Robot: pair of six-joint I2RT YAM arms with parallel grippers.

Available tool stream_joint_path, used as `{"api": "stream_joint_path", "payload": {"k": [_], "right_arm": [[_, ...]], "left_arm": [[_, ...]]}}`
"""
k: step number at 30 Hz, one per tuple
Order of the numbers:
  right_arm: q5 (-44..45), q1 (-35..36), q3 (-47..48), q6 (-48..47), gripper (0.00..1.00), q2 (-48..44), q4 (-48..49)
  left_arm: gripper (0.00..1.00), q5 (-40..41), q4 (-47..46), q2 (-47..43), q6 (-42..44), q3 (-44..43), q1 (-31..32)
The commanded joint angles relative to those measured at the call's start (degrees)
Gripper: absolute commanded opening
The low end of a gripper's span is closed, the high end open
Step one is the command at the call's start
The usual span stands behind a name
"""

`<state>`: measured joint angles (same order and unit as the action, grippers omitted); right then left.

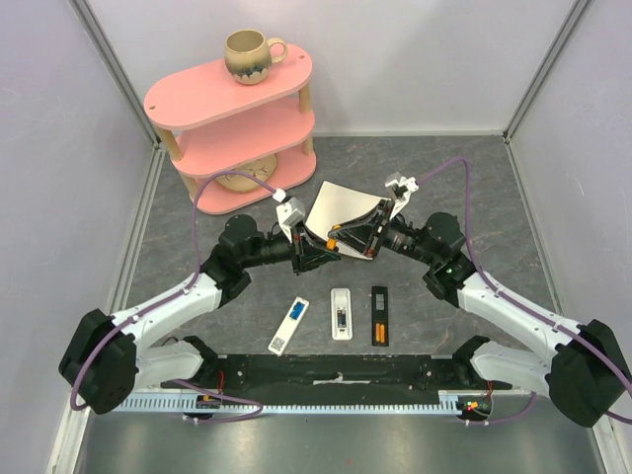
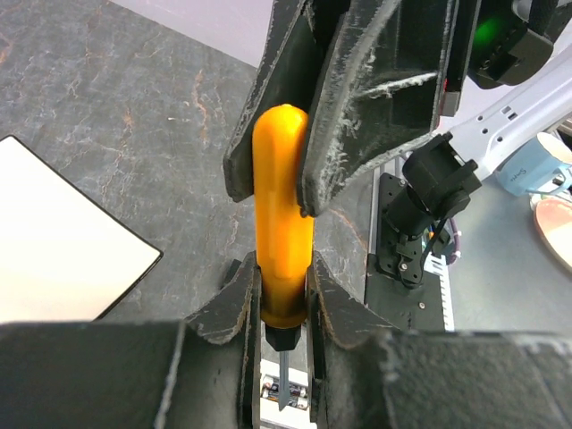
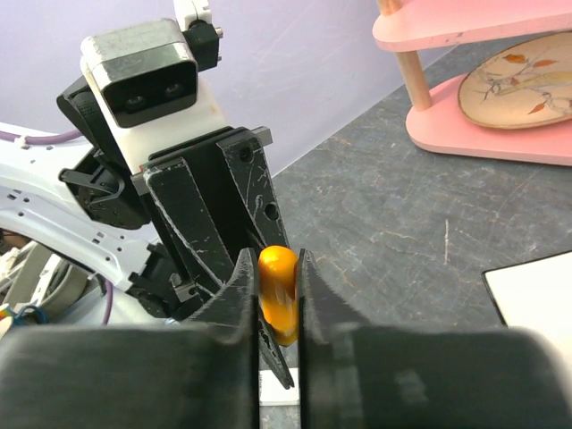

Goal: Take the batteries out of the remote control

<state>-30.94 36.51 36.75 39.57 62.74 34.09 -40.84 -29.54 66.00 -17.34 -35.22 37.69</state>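
Grey worktop (image 1: 484,188), enclosed by pale walls (image 1: 415,59). Batteries (image 1: 379,332) are seated in remotes (image 1: 341,301), apart from left tool (image 2: 284,299) and right tool (image 3: 278,290), both clenched on one screwdriver (image 2: 280,206).

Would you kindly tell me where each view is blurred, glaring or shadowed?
Top external: evenly lit and sharp, only soft shadows on the table. Left wrist: the screwdriver handle is crisp with a soft sheen, the white sheet bright and featureless, the left gripper's near body blurred. Right wrist: the right gripper's near body is blurred; the plate behind is sharp.
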Motion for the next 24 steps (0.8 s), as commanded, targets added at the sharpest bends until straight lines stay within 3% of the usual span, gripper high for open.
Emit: {"api": "stream_joint_path", "payload": {"k": [1,5,8,9,12,17,24], "right_arm": [[-0.61,-0.04,-0.19,1.39,0.0,0.63,3.36],[0.35,-0.04,-0.02,-0.02,0.0,0.19,0.91],[3.07,-0.04,0.07,-2.39,0.0,-1.13,-3.04],[4.99,-0.04,0.16,-3.18,0.0,-1.83,-4.45],[9.48,-0.13,0.6,-6.17,0.0,-2.97,-11.04],[18.18,-0.12,1.22,-10.56,0.0,-3.76,-20.19],[20.04,-0.13,1.22,-12.24,0.0,-3.15,-22.83]], "left_arm": [[0.02,-1.08,-2.89,0.18,-1.99,-0.73,-0.08],[0.02,-0.82,-2.54,0.01,-1.73,-0.55,-0.08],[0.34,-0.82,-0.71,-0.52,-0.94,-0.55,-0.08],[0.54,-0.82,0.09,-0.87,-0.68,-0.46,-0.08],[0.73,1.1,4.65,-2.27,0.9,0.15,-0.08],[0.8,12.52,17.47,-4.56,3.19,1.21,0.01],[0.82,32.73,34.54,-2.72,1.26,2.26,4.4]]}}
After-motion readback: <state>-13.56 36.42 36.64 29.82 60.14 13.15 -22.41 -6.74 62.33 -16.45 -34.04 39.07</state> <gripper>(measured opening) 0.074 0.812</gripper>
